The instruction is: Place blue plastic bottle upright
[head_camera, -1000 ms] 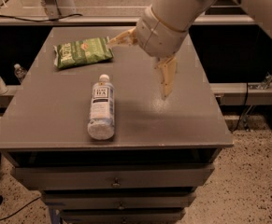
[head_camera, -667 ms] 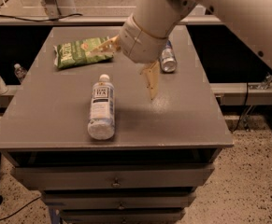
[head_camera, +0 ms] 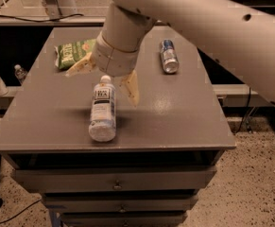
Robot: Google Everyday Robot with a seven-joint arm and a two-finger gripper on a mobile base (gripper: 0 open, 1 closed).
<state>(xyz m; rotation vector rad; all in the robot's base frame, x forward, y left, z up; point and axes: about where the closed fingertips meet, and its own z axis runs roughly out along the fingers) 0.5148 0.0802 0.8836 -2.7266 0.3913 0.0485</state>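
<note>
Table [head_camera: 184, 122]: grey top over drawers. Arm [head_camera: 212, 18] reaches in from the far right corner. Gripper [head_camera: 103, 86] hangs over the bottle's cap end, fingers [head_camera: 130, 86] spread wide, holding nothing. Blue plastic bottle [head_camera: 102, 112] lies on its side left of centre, base near the front edge. Judgement: straddle the neck squarely, close, tip up onto the base. Green bag [head_camera: 73, 51] at the far left corner; can [head_camera: 168, 56] toward the far right. Label text is dark and unreadable.

Claw [head_camera: 101, 88], fingers spread, straddles cap of lying blue plastic bottle [head_camera: 102, 115].
</note>
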